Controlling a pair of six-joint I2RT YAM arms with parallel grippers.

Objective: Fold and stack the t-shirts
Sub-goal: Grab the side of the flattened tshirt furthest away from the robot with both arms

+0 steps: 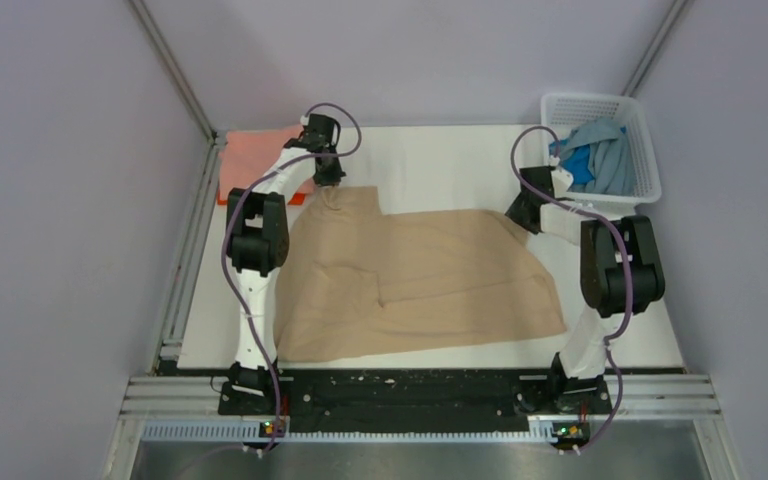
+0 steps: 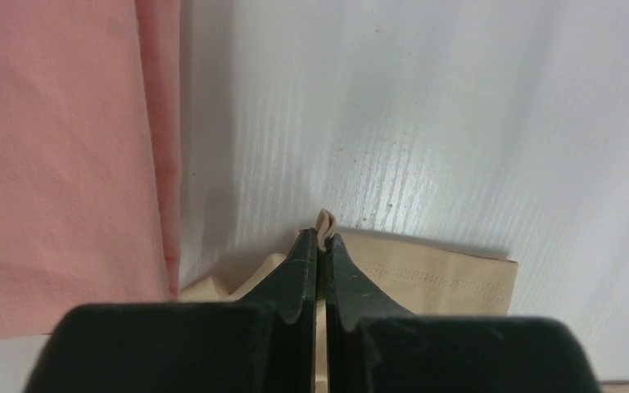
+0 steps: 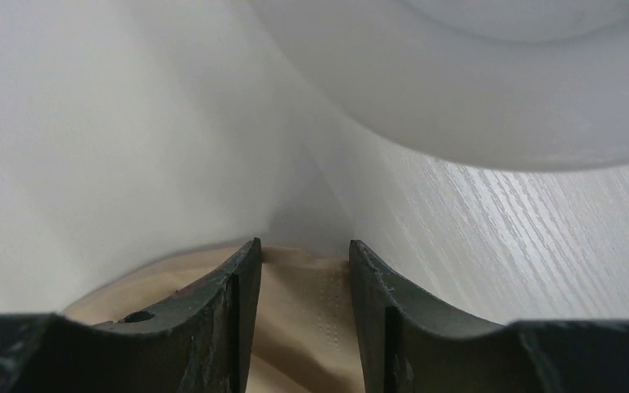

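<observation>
While left gripper pinches tan t-shirt corner shut, likely anchoring spread, right gripper hovers half-open over far hem.

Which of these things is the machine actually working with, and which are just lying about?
Part of the job: tan t-shirt, spread out; pink t-shirt, flat at far left; blue t-shirts, heaped far right.
Just lying about: white basket holding the blue ones; table.
</observation>
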